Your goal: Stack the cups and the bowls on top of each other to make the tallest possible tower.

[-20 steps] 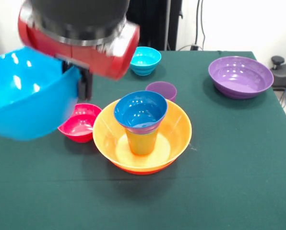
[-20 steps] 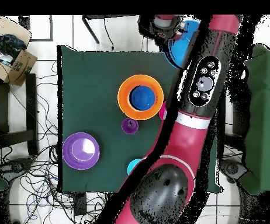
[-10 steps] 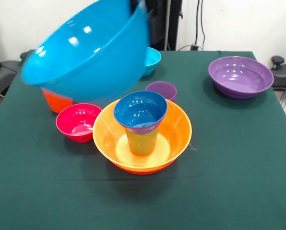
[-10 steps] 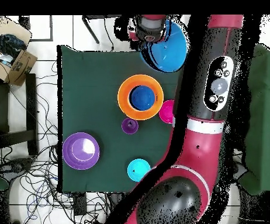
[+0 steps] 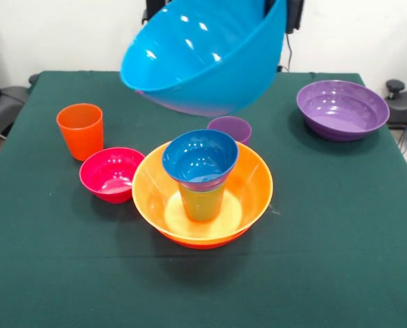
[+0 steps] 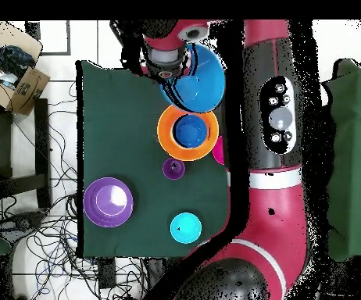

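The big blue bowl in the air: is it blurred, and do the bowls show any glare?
Front view: the sky-blue bowl hangs tilted, its edges fairly crisp, with white light spots on its inner wall; the purple bowl and yellow-orange bowl show soft highlights too. Overhead view: the sky-blue bowl looks flatter, its glare faint.

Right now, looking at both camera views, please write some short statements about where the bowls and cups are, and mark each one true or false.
1. The sky-blue bowl is in the air, tilted, above the table. True.
2. The dark blue bowl sits on an upright cup standing inside the yellow-orange bowl. True.
3. The orange cup is lying on its side. False: it stands upright, mouth up, beside the magenta bowl.
4. The large purple bowl is stacked on the tower. False: it rests alone on the table, apart from the other bowls.
5. The purple cup stands on the table behind the yellow-orange bowl. True.
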